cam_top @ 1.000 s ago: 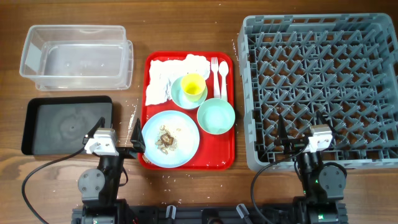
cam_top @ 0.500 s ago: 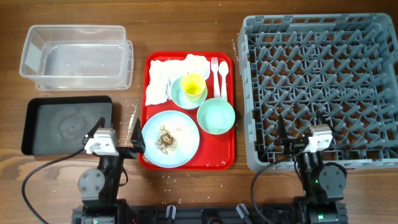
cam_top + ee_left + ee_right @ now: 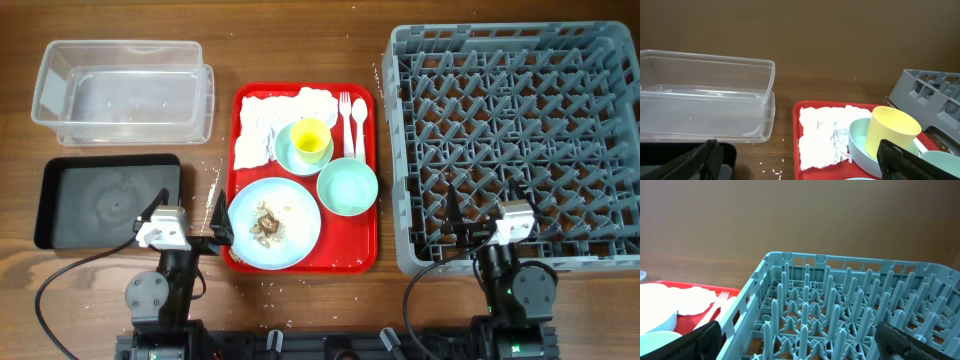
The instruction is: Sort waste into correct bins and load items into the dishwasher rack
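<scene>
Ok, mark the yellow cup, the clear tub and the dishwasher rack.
yellow cup point(image 3: 311, 136), overhead view, on its open mouth.
clear tub point(image 3: 120, 100), overhead view, on its bare floor.
dishwasher rack point(image 3: 392, 150), overhead view, on its left wall.

A clear plastic rectangular tub point(image 3: 120, 45) sits behind a shallow black rectangular tray point(image 3: 48, 205). Crumpled white paper napkins point(image 3: 256, 128) touch a pale blue saucer point(image 3: 283, 152) holding an upright yellow cup point(image 3: 310, 135). Brownish food scraps point(image 3: 267, 223) lie on the large pale blue plate point(image 3: 300, 230) beside a mint-green bowl point(image 3: 347, 186). White plastic fork point(image 3: 345, 108) and spoon point(image 3: 359, 115) lie parallel near the grey pegged plastic dishwasher rack point(image 3: 395, 150).
</scene>
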You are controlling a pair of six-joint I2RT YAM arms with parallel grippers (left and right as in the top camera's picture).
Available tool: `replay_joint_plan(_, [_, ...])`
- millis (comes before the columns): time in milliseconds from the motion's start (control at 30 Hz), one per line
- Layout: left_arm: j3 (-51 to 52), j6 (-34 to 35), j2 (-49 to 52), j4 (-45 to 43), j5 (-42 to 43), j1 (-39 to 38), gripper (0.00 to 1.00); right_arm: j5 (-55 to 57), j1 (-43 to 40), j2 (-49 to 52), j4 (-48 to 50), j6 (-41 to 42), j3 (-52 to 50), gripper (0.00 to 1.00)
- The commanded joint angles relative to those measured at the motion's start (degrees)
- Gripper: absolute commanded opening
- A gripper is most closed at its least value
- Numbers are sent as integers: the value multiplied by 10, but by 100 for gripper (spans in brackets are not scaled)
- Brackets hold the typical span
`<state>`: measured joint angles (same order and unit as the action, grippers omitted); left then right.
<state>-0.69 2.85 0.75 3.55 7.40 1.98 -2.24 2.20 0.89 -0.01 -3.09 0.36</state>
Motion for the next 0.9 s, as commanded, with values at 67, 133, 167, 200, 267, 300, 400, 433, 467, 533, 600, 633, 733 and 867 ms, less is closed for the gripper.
replay_joint_plan(67, [4, -5, -3, 1, 9, -3, 100, 10, -2, -5, 2, -5, -1, 100])
replay_joint_plan(133, [4, -5, -3, 1, 9, -3, 100, 10, -2, -5, 2, -6, -1, 100])
replay_joint_plan(167, [4, -5, -3, 1, 9, -3, 100, 10, -2, -5, 2, -5, 0, 100])
replay_joint_plan(200, [4, -5, -3, 1, 9, -3, 100, 10, -2, -5, 2, -5, -1, 100])
replay_joint_plan(267, [4, -5, -3, 1, 9, -3, 100, 10, -2, -5, 2, -5, -1, 100])
replay_joint_plan(300, [4, -5, -3, 1, 9, -3, 100, 10, -2, -5, 2, -5, -1, 100])
replay_joint_plan(400, [4, -5, -3, 1, 9, -3, 100, 10, -2, -5, 2, -5, 0, 99])
replay_joint_plan(433, [4, -5, -3, 1, 9, -3, 100, 10, -2, -5, 2, -5, 0, 100])
replay_joint_plan(467, [4, -5, -3, 1, 9, -3, 100, 10, -2, -5, 2, -5, 0, 100])
replay_joint_plan(533, [4, -5, -3, 1, 9, -3, 100, 10, -2, -5, 2, -6, -1, 100])
replay_joint_plan(600, [4, -5, -3, 1, 9, -3, 100, 10, -2, -5, 2, -5, -1, 100])
replay_joint_plan(633, [4, -5, -3, 1, 9, -3, 100, 10, -2, -5, 2, -5, 0, 100])
replay_joint_plan(733, [4, -11, -3, 0, 8, -3, 100, 10, -2, -5, 2, -5, 0, 100])
replay_joint_plan(867, [3, 106, -3, -12, 151, -3, 100, 10, -2, -5, 2, -6, -1, 100])
